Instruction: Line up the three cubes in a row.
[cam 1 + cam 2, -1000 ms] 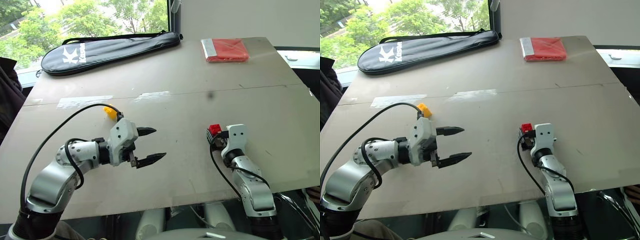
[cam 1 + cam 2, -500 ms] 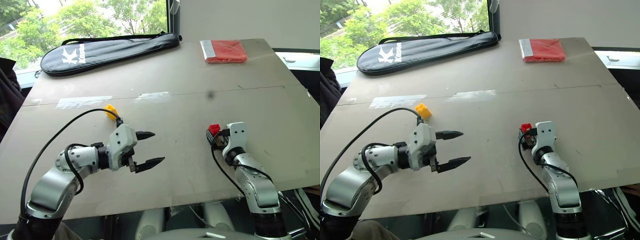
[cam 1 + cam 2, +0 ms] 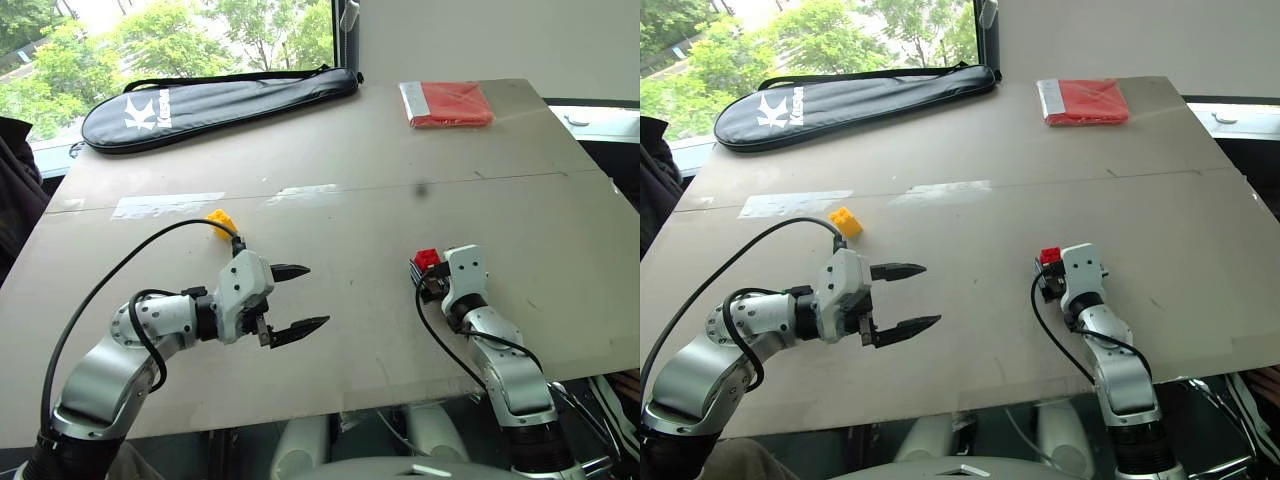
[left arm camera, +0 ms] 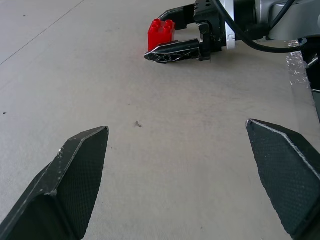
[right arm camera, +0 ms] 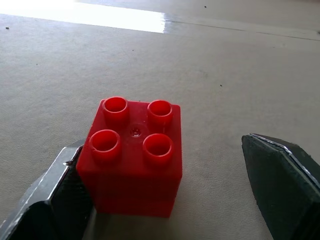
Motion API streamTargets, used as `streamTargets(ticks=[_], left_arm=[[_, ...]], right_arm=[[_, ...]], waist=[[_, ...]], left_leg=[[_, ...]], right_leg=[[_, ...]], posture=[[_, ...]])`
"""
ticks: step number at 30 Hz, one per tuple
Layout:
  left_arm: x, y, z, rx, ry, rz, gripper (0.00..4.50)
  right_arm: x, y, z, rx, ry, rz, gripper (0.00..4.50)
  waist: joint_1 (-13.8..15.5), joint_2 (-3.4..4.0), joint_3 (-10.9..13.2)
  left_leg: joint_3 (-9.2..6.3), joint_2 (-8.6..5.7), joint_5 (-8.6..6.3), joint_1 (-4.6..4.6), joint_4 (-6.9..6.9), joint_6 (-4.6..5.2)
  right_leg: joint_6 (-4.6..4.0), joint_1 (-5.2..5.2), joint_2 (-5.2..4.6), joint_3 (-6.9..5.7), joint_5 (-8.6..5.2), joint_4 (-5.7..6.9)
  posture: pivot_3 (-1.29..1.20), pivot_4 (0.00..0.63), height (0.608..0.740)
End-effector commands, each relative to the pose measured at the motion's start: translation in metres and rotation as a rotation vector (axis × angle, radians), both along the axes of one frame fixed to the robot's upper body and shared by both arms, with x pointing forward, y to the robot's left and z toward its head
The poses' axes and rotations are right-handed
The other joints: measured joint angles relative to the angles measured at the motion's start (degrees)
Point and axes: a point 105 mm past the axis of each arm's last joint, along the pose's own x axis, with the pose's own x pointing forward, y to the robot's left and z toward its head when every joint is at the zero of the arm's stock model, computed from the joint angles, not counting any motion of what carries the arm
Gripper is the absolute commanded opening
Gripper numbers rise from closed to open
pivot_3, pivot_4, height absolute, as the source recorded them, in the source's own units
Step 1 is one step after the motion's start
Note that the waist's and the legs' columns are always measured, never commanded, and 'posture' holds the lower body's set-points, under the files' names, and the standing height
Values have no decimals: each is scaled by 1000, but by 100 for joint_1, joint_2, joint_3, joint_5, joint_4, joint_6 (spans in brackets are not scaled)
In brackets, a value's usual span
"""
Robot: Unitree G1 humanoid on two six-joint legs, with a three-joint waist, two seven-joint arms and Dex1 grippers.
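Right tool (image 3: 1048,272) rolled a touch since before, jaws wide, holding nothing, red cube (image 5: 132,157) against one finger. Center first, then squeeze. Left tool (image 3: 297,297) gapes empty.

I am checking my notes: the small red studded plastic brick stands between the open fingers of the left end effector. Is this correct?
Not quite. The small red studded plastic brick stands between the open fingers of the right end effector, as the right wrist view shows. The left end effector is open over bare table.
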Motion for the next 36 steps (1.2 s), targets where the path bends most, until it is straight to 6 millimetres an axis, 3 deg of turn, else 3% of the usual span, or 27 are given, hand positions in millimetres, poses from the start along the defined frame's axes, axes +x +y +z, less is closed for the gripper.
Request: streamTargets(ticks=[1,10,16,24,28,30,33,36], left_arm=[[0,-1,7,-5,-38,-13,4500],[-3,3,7,-18,-34,2,4500],[-19,11,7,-90,-35,69,4500],[-8,49,17,-252,-221,479,4500],[-8,66,3,-206,-254,665,4500],[-5,71,5,-251,-269,757,4500],[-12,86,-1,-236,-285,873,4500],[-32,91,-5,-213,-258,829,4500]], right_arm=[[1,3,11,43,-57,16,4478],[-2,2,28,77,-161,47,4478],[-23,-7,42,102,-225,142,4478],[-66,-18,56,168,-264,481,4478],[-80,-24,54,146,-225,643,4478],[-87,-27,55,111,-232,742,4478],[-87,-37,58,76,-217,808,4478],[-86,-44,62,71,-217,846,4478]], waist=[[1,4,3],[7,10,7],[18,15,10],[45,11,8],[31,11,8],[44,10,8],[57,3,7],[19,-6,10]], left_leg=[[0,0,0,-1,0,0],[0,0,0,-5,-1,0],[-2,3,-1,-11,-3,0],[-5,4,-1,-6,1,2],[4,7,-1,3,1,2],[1,7,-1,2,1,2],[-2,9,-1,8,4,2],[6,9,-3,6,4,3]], right_leg=[[0,0,0,0,0,0],[-1,-2,-1,0,0,-1],[-2,-6,-2,-2,0,-7],[3,8,-5,-6,-2,-13],[3,12,-4,0,-2,-14],[3,13,-2,-3,-2,-14],[3,23,-3,-8,-2,-14],[4,21,-3,-3,-2,-19]], posture=[[0,150,712],[0,150,712],[0,150,712],[0,150,712],[0,150,712],[0,150,712],[0,150,712],[0,150,712]])
